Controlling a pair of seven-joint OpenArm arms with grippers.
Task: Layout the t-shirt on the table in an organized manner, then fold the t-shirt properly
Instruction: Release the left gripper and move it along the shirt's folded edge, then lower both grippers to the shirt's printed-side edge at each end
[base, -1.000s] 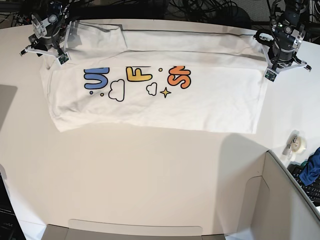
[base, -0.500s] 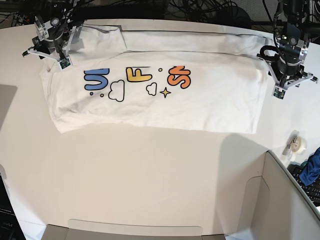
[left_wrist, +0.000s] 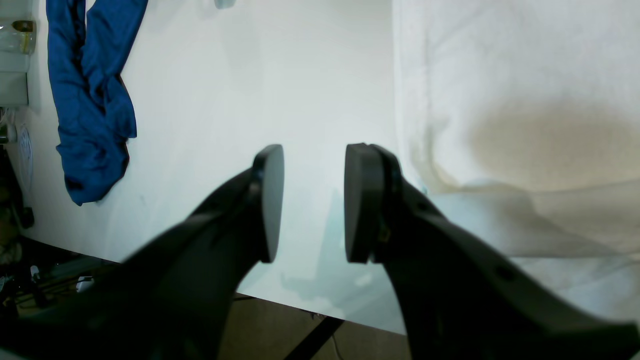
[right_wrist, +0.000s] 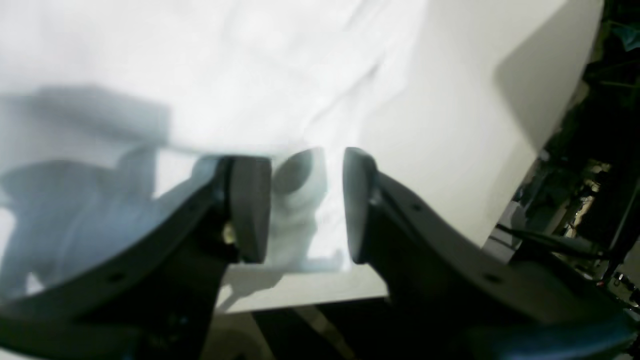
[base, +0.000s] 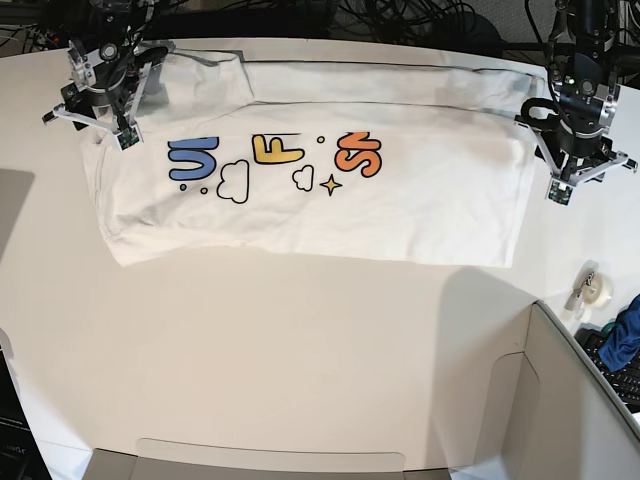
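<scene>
Off-white and smooth, the large curved-edge table held the white cotton t-shirt, which lay spread flat across its far half with the blue, yellow and orange cartoon lettering facing up. At the shirt's corner on the base view's left, the black right gripper hung with its jaws spread and a blurred bit of white cloth between them, not pinched. Just beside the shirt's opposite edge, the black left gripper was parted over bare tabletop, well apart from a crumpled blue cloth.
</scene>
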